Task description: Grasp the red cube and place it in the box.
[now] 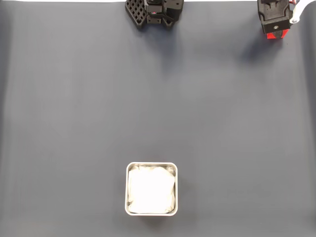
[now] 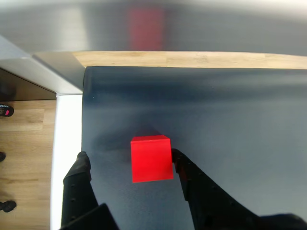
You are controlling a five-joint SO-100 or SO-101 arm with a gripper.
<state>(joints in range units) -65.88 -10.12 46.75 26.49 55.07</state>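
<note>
The red cube [image 2: 151, 158] rests on the dark mat near its corner, between my black fingers. My gripper [image 2: 128, 155] is open around it: the right finger [image 2: 184, 170] touches the cube's side, while the left finger [image 2: 79, 175] stands well apart. In the fixed view my gripper [image 1: 274, 22] is at the top right edge, and a strip of the red cube [image 1: 276, 34] peeks out beneath it. The box [image 1: 126, 190], square with a pale metal rim and white lining, sits at the bottom centre, far from the cube.
A second black gripper [image 1: 153, 12] is at the top centre of the fixed view. The dark mat [image 1: 158, 108] covers the table. In the wrist view the mat's edge [image 2: 82, 120], a white strip [image 2: 67, 143] and wooden surface [image 2: 192, 59] lie close to the cube.
</note>
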